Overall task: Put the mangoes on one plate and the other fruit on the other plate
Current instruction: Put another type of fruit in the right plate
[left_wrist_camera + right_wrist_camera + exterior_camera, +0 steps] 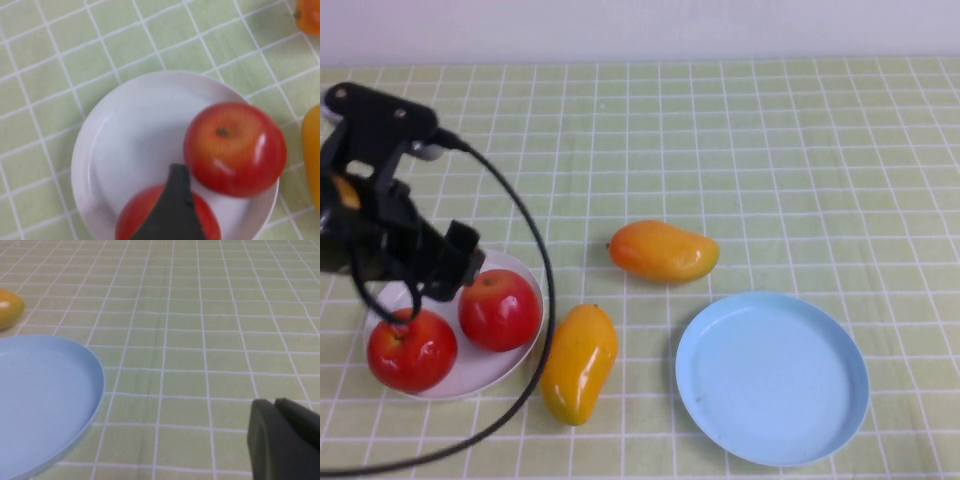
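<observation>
Both apples [500, 309] sorted onto white plate [480, 372]; mangoes [663, 251] loose on cloth near bare blue plate [772, 378]. Left gripper [415, 275] above apples, right gripper [285, 440] beside blue plate; jaws indeterminable.

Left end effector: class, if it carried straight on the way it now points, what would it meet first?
Probably the nearer apple. The left end effector hangs over the white plate, pointing down, and its dark finger overlaps that apple in the wrist view. The gap between them is unclear.
</observation>
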Available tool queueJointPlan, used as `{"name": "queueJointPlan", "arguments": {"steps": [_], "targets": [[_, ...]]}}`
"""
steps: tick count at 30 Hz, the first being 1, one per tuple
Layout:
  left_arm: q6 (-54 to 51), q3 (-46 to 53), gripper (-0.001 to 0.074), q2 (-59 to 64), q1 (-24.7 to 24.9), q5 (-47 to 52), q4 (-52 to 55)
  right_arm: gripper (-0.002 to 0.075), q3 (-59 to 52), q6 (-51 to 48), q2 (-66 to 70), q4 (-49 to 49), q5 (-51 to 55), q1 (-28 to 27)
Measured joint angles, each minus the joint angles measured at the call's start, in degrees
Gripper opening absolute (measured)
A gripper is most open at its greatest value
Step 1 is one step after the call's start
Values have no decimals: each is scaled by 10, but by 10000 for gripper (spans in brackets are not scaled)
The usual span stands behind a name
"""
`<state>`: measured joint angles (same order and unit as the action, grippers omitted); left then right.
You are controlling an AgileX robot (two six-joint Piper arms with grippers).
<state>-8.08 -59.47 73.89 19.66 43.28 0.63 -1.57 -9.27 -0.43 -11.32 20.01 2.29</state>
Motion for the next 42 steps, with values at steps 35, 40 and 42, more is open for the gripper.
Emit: {"name": "queueJointPlan", "arguments": {"steps": [35,40,42], "targets": [[69,313,1,-451,-14,-157,-20,-16,0,0,0,0,0,0],[69,404,1,-541,-19,-349,-15,-16,0,0,0,0,0,0],[69,446,1,-594,-30,-409,-15,-16,0,0,0,0,0,0]]}}
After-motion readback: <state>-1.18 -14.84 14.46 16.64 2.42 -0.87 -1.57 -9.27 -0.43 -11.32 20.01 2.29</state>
